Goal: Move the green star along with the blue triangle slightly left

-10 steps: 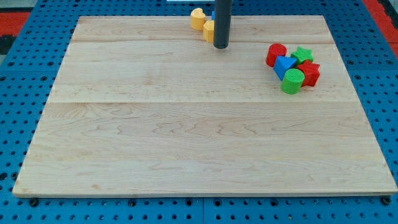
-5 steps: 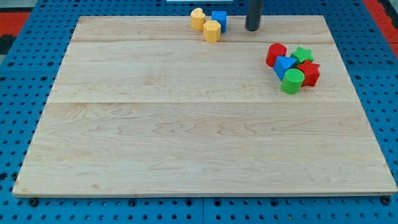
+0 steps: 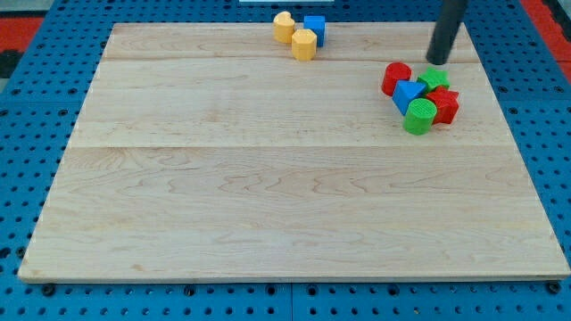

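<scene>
The green star (image 3: 434, 78) lies at the view's upper right, in a tight cluster of blocks. The blue triangle (image 3: 409, 93) touches it on its lower left. My tip (image 3: 438, 61) stands just above the green star, a small gap away, at the cluster's top right. The rod leans up to the view's top edge.
A red cylinder (image 3: 396, 78), a red block (image 3: 444, 104) and a green cylinder (image 3: 419, 117) complete the cluster. Two yellow blocks (image 3: 284, 26) (image 3: 304, 44) and a blue cube (image 3: 314, 28) sit at the top middle of the wooden board (image 3: 268, 178).
My tip has moved right along the board's top, from beside the yellow blocks to just above the green star. No block has moved.
</scene>
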`<control>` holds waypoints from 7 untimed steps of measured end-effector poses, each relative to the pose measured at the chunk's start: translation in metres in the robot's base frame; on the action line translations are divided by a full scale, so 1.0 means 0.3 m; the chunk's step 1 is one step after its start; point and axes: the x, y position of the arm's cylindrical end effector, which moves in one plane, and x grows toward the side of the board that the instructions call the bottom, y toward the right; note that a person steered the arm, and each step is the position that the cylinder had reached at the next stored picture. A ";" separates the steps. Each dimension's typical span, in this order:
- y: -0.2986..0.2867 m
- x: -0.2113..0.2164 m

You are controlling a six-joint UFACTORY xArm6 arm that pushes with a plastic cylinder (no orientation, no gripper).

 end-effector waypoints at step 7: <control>-0.088 0.160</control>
